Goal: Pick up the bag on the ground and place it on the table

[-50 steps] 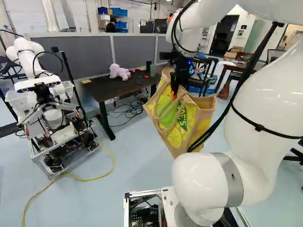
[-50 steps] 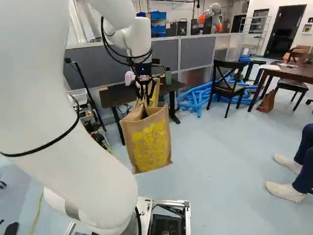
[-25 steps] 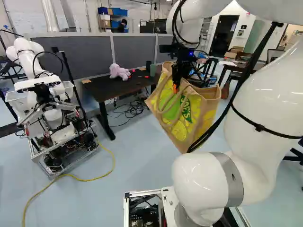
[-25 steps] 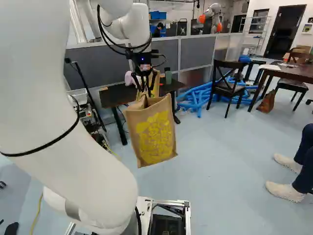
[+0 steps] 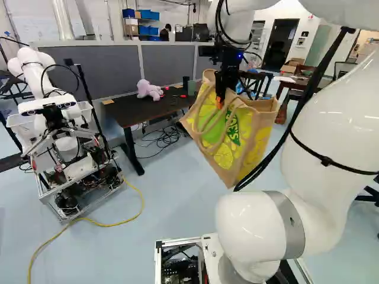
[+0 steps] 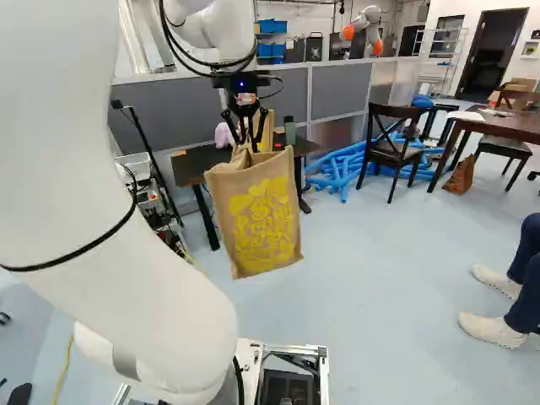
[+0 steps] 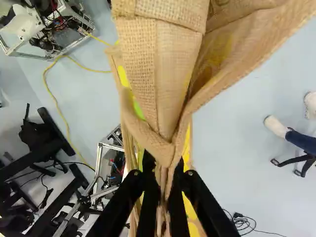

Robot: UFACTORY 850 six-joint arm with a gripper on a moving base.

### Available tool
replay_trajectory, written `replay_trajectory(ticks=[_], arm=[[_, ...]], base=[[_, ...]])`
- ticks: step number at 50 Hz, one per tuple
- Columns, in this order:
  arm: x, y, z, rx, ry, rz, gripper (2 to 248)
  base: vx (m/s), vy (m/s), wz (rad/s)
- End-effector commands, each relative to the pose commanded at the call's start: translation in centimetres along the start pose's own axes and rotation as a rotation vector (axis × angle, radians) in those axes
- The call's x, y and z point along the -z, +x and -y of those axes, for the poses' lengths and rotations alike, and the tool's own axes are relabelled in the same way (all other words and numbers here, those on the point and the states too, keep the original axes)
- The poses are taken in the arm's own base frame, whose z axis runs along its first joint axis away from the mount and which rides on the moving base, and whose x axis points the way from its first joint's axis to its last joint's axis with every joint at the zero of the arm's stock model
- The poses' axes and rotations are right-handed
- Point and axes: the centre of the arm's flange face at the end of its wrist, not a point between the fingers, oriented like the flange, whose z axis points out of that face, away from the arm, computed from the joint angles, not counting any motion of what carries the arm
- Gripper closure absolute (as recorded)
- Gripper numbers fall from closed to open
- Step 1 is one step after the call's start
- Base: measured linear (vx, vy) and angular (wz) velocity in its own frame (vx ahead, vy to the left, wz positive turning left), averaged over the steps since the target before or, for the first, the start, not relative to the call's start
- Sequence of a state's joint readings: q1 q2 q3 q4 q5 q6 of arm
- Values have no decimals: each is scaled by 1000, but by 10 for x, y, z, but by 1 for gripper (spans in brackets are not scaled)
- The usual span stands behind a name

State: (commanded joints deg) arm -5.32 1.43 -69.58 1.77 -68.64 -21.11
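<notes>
Hanging by bunched cloth, bag [image 5: 228, 139] clenched in pincer [image 7: 166, 165]. Carried over too low, its base could snag on surface [image 5: 131, 111] edge.

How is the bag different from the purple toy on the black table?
The bag is tan with yellow and green print; the toy is plain pale purple. The bag hangs in the air, pinched in the gripper, while the toy rests on the black table. The bag has looped handles; the toy shows none. Both look soft.
</notes>
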Motion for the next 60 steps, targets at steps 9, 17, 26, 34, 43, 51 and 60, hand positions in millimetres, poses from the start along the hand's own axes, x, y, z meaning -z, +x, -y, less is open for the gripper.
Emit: replay_trajectory(ticks=[9, 17, 26, 34, 43, 51, 60], arm=[[2, -1, 1, 1, -1, -2, 224], [2, -1, 1, 1, -1, -2, 224], [2, -1, 1, 1, -1, -2, 224], [2, -1, 1, 1, -1, -2, 224], [2, -1, 1, 1, -1, -2, 224], [2, -1, 1, 1, -1, -2, 224], [2, -1, 1, 1, -1, -2, 224]], base=[[0, 0, 0], [0, 0, 0], [2, 3, 18], [4, 20, 100], [6, -37, 10], [2, -78, 6], [5, -125, 6]])
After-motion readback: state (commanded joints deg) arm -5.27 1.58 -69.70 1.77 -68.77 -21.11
